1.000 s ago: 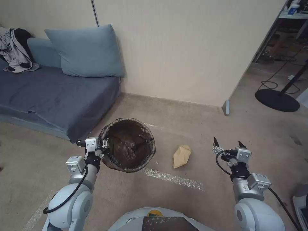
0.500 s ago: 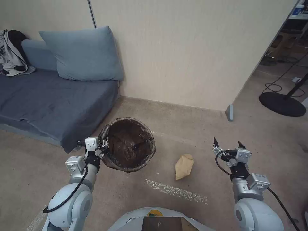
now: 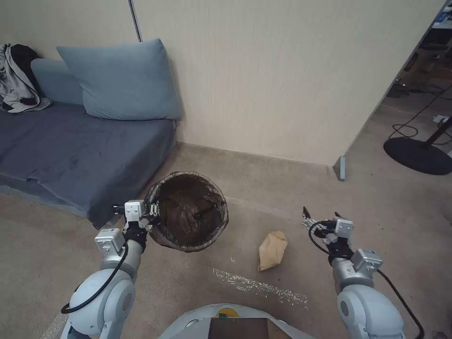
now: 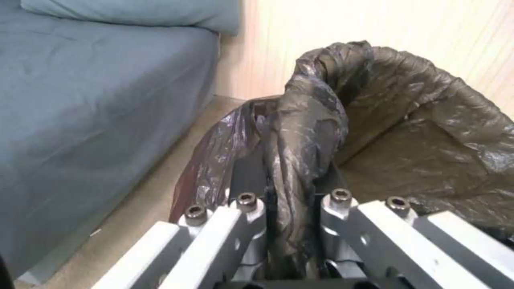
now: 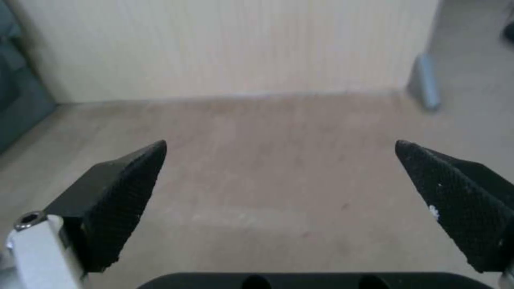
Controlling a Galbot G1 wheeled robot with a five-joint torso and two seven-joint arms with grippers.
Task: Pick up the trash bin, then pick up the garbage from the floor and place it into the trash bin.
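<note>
The trash bin [image 3: 188, 212], a round bucket lined with a crinkled dark brown bag, hangs just above the carpet in front of me. My left gripper [image 3: 151, 214] is shut on its near-left rim; in the left wrist view the bag's folded edge [image 4: 300, 132] is pinched between the fingers. A crumpled tan paper piece of garbage [image 3: 271, 249] lies on the floor to the right of the bin. My right gripper [image 3: 320, 217] hovers open to the right of that paper, its black pads [image 5: 123, 196] spread wide over bare carpet.
A blue-grey sofa [image 3: 70, 150] with a cushion [image 3: 122, 80] stands at the left, close behind the bin. A beige wall [image 3: 263, 75] runs ahead, ending at a corner [image 3: 341, 167]. A round black stand base [image 3: 419, 155] with cables sits at far right. A strip of tape [image 3: 259, 287] marks the floor near me.
The whole picture has shifted, so the camera moved. The tan paper now sits nearer to me and lower in view. My right gripper has shifted left, closer to the paper. The left still holds the bin.
</note>
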